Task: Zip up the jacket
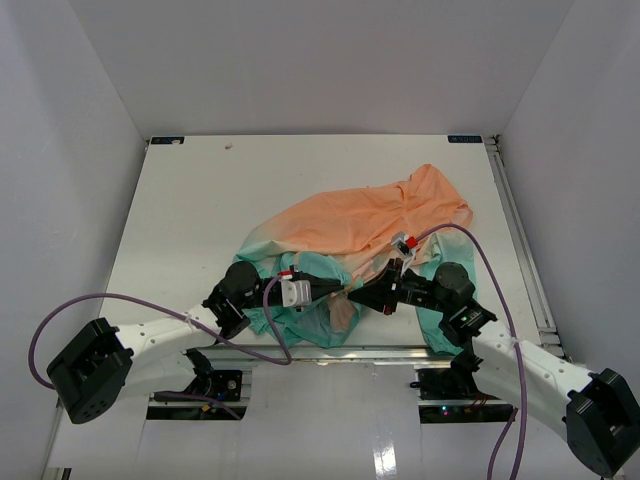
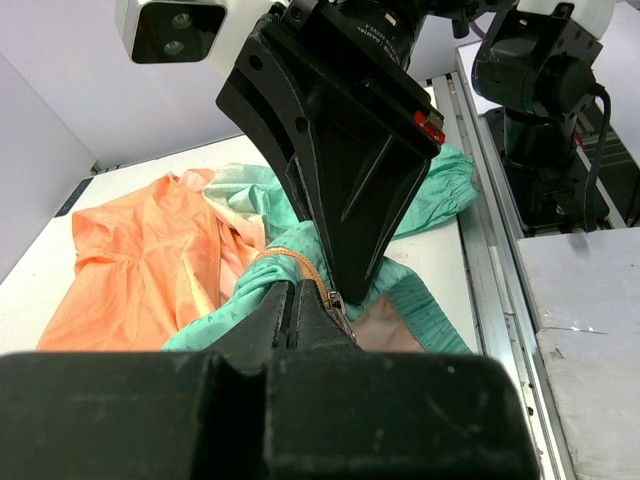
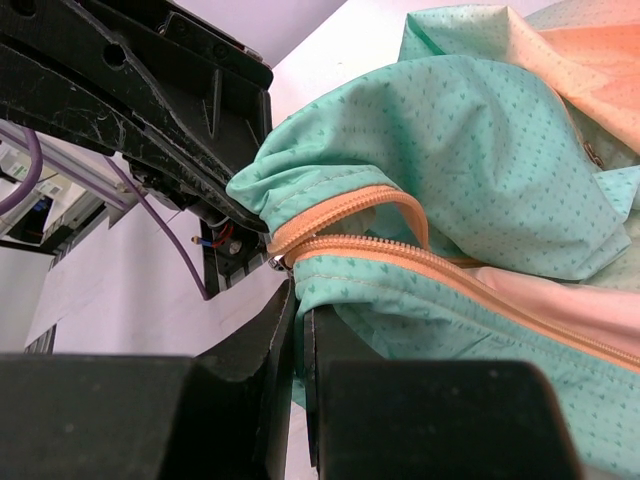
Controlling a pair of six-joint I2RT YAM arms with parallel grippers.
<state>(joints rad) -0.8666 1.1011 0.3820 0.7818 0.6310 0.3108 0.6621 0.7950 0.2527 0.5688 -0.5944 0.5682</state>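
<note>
The jacket (image 1: 370,225) lies crumpled on the table, orange at the far side and teal near the arms. My left gripper (image 1: 338,291) and right gripper (image 1: 351,296) meet tip to tip at its teal near hem. In the left wrist view my left gripper (image 2: 292,300) is shut on the teal fabric beside the orange zipper (image 2: 300,266), with the metal slider (image 2: 338,305) just right of its tips. In the right wrist view my right gripper (image 3: 298,300) is shut on the teal hem (image 3: 400,290) under the zipper teeth (image 3: 400,250), next to the slider (image 3: 277,262).
The white table (image 1: 190,210) lies inside grey walls, with a metal rail (image 1: 520,240) along its right edge. The near table edge (image 1: 330,350) lies just below the hem. Purple cables (image 1: 130,296) loop from both arms.
</note>
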